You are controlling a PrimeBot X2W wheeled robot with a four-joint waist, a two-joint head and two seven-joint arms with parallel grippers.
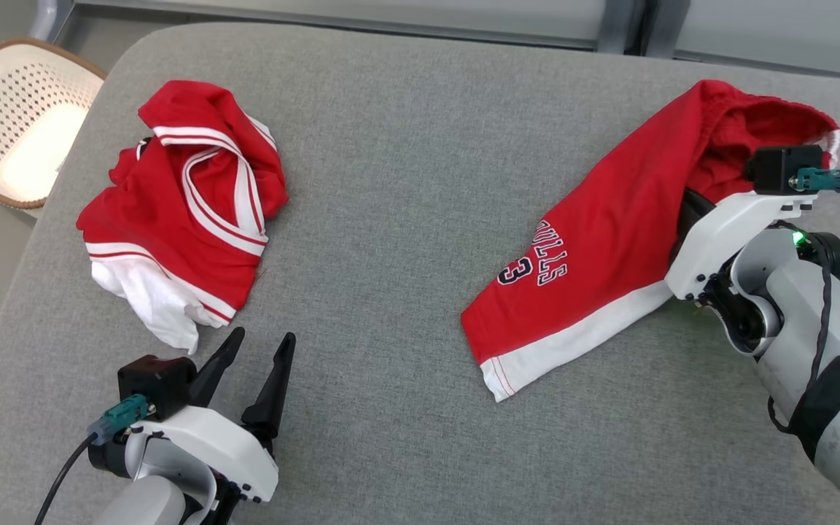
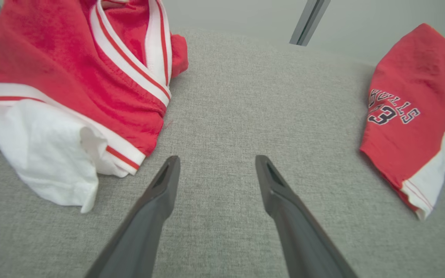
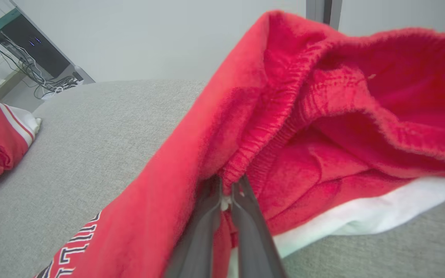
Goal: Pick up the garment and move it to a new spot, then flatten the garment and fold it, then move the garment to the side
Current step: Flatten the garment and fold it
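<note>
Worktop (image 1: 405,182): grey, fabric-covered, rounded corners. Two red garments on it, well apart.

Task garment = red shorts (image 1: 609,240), on R side of worktop.
- White hem band; dark "BULLS" lettering w/ a numeral under it on the leg.
- Hem corner lies flat on the cloth, toward middle-front.
- Waist end is bunched and humped up over the R wrist, so the head view hides the fingers there.

R end effector (image 3: 226,184):
- R wrist view shows both fingers pressed together, pinching the ribbed elastic waistband of the shorts.
- A bit of white shows between the tips.
- Waistband gapes open to the right of the fingers in that view. Red inside, w/ a white layer below it against the worktop.

L end effector (image 1: 263,335):
- Fingers spread wide over bare worktop, low at front-L.
- Touching the surface or just above it: can't tell.

Other garment: red jersey (image 1: 187,211), crumpled at L side of worktop.
- White-and-red striped trim + a white panel.
- Its white lower edge is near the L fingertips but apart from them.

Off the worktop, beyond its far-L corner: pale perforated basket (image 1: 19,109), brown rim, handle slot visible.
</note>
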